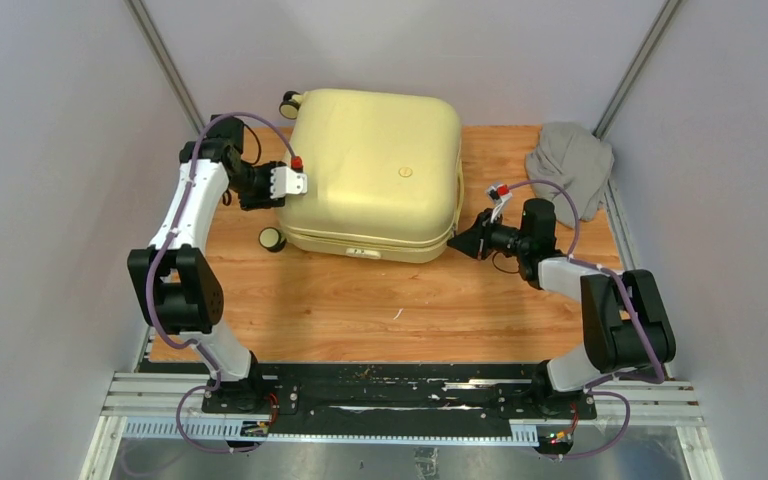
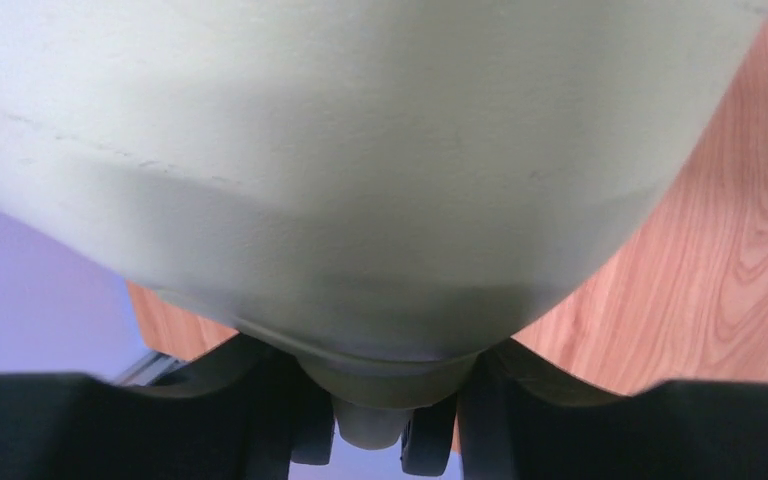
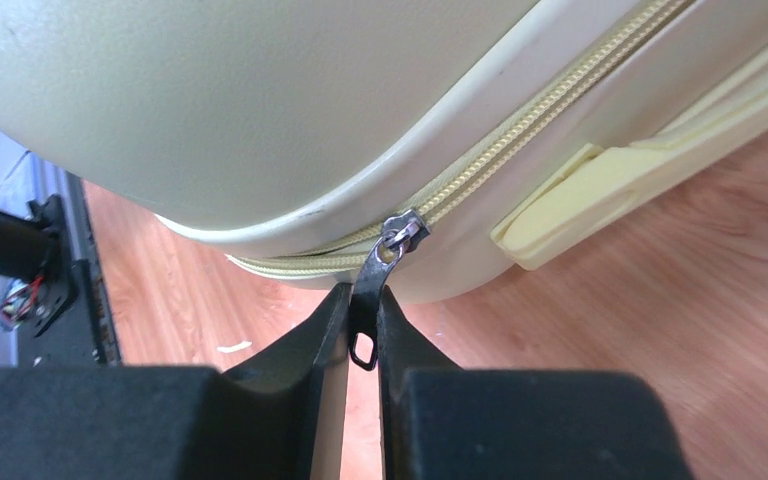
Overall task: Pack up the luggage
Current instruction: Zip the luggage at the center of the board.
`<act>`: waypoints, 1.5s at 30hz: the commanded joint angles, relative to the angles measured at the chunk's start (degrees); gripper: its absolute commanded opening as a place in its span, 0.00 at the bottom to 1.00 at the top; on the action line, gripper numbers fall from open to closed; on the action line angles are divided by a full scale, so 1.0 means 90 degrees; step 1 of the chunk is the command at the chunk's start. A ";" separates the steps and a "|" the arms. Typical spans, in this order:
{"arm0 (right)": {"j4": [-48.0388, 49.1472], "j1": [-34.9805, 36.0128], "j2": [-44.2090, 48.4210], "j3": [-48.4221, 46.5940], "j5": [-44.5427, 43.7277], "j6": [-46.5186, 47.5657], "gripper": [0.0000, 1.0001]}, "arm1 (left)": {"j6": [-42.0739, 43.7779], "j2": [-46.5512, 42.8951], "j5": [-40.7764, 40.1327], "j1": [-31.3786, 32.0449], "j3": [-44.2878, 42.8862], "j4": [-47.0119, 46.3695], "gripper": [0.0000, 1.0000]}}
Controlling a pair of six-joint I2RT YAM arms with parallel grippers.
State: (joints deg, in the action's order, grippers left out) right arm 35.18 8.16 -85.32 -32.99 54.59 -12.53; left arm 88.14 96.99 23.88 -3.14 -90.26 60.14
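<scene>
The luggage (image 1: 375, 170), a large pale yellow hard-shell suitcase, lies flat and closed on the wooden table. My left gripper (image 1: 285, 183) is at its left side, between the two wheels. In the left wrist view the shell (image 2: 360, 150) fills the frame, and the left gripper (image 2: 370, 440) has a pale lump of the case's edge pressed between its fingers. My right gripper (image 1: 457, 240) is at the near right corner. There the right gripper (image 3: 363, 300) is shut on the dark metal zipper pull (image 3: 387, 250), which hangs from the cream zipper (image 3: 520, 130).
A grey cloth garment (image 1: 572, 160) lies bunched at the table's back right corner. Wheels stick out at the case's back left (image 1: 288, 103) and front left (image 1: 272, 238). A pale side handle (image 3: 600, 190) runs along the case's right side. Grey walls enclose the table.
</scene>
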 commanded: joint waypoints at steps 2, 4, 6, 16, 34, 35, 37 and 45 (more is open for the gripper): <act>-0.0183 0.0079 0.0213 -0.0135 -0.0446 0.0212 0.05 | -0.0753 -0.0444 0.0291 -0.0034 -0.0149 -0.0277 0.30; -0.0195 0.0085 0.0271 -0.0100 -0.0574 0.0214 0.02 | -0.0818 -0.0571 0.0404 -0.0034 -0.0147 -0.0287 0.25; -0.0235 0.0085 0.0372 -0.0054 -0.0740 0.0263 0.00 | -0.0891 -0.0680 0.0483 -0.0039 -0.0165 -0.0286 0.20; -0.0522 0.0219 0.0983 0.0132 -0.1300 0.0488 0.00 | -0.1122 -0.1016 0.0806 -0.0032 -0.0197 -0.0286 0.01; -0.1128 0.1985 0.2127 0.0717 -0.2421 0.0901 0.00 | -0.2163 -0.1036 0.0925 0.0027 -0.0089 -0.0296 0.00; -0.1076 0.2116 0.2202 0.0779 -0.2474 0.0880 0.00 | -0.2233 -0.1047 0.0947 0.0045 -0.0007 -0.0295 0.00; -0.0990 0.2330 0.2275 0.0857 -0.2558 0.0861 0.00 | -0.2321 -0.1088 0.0927 0.0088 0.0161 -0.0306 0.00; -0.1198 0.2523 0.2493 0.1039 -0.3106 0.0614 0.11 | -0.2653 -0.1051 0.0481 0.0095 0.0205 -0.0388 0.00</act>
State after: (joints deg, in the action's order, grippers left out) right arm 26.11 25.93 -65.23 -25.10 18.33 -5.04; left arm 75.96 89.10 25.54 -3.77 -87.53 59.33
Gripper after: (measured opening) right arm 0.149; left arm 0.507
